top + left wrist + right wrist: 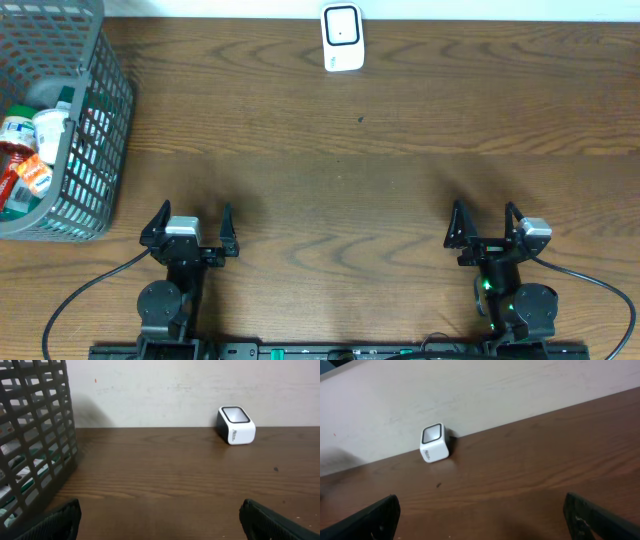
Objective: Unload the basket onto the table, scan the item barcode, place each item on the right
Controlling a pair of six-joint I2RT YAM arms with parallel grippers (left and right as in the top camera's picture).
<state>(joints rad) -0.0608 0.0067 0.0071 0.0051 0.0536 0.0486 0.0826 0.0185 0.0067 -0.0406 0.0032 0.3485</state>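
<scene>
Left gripper (195,212), jaws spread wide and empty, sits nearer the items (28,150) in the basket (105,110), ahead to its left.

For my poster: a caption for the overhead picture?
Left gripper and right gripper open, items in basket, scanner at far edge.

White scanner (341,38) far centre, perhaps bottles (47,130) in basket (100,110)

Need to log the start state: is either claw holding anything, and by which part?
Nothing is held. The left claw and the right claw are both open and empty; the items sit in the basket.
</scene>
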